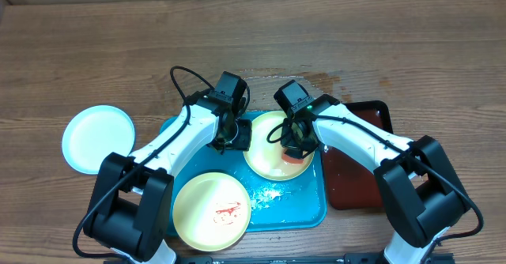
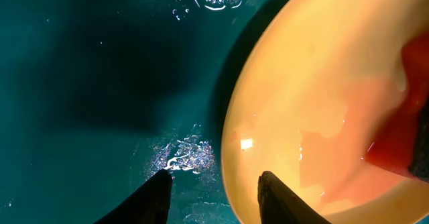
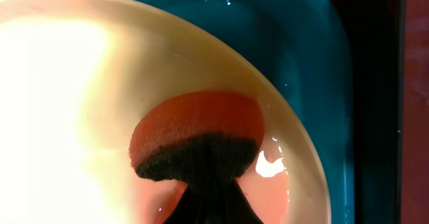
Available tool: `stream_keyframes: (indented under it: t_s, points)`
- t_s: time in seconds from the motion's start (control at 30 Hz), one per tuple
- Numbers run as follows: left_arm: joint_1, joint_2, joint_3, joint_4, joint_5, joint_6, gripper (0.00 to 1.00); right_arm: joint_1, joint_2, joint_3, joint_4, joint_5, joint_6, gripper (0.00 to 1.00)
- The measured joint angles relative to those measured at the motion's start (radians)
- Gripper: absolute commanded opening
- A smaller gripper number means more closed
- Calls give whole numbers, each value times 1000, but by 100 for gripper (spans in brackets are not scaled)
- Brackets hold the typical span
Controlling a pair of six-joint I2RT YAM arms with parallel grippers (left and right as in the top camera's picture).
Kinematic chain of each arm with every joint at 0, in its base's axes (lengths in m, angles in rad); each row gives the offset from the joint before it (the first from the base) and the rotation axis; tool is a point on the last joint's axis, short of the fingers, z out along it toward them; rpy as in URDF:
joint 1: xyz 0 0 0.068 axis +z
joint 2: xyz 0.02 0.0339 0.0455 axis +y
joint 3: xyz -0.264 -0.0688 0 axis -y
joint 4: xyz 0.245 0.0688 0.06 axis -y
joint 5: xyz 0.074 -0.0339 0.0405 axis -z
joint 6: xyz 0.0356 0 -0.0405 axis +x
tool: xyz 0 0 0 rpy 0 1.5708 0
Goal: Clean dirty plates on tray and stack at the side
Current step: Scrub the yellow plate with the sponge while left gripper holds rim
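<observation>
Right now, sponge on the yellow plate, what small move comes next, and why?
Probably close the left end effector on the plate at its rim. The fingers straddle that rim, apart, one over the tray, one over the plate, while the right end effector holds the sponge on reddish film. An unheld plate may slide under scrubbing.

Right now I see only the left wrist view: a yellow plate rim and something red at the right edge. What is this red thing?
Observer: A sponge, orange-red with a dark back, held by the right pincer on that plate.
Operator: Is another plate on the tray?
Observer: Yes, a red-smeared yellow plate at the tray's corner by the left arm's base.
Operator: And off the tray?
Observer: A white-blue plate on the table, to its left.
</observation>
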Motion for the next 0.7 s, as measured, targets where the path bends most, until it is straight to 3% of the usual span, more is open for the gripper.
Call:
stream_keyframes:
  t_s: [0.17, 0.33, 0.4, 0.5, 0.7]
  points:
    - [0, 21, 0, 12, 0, -44, 33, 0, 0, 0, 0, 0, 0, 4]
    - [0, 55, 0, 41, 2, -62, 36, 0, 0, 0, 0, 0, -1, 4]
    - [0, 71, 0, 49, 5, -71, 26, 0, 0, 0, 0, 0, -1, 4]
    - [0, 89, 0, 69, 30, -81, 4, 0, 0, 0, 0, 0, -2, 4]
    - [6, 101, 2, 96, 84, -79, 4, -1, 0, 0, 0, 0, -5, 4]
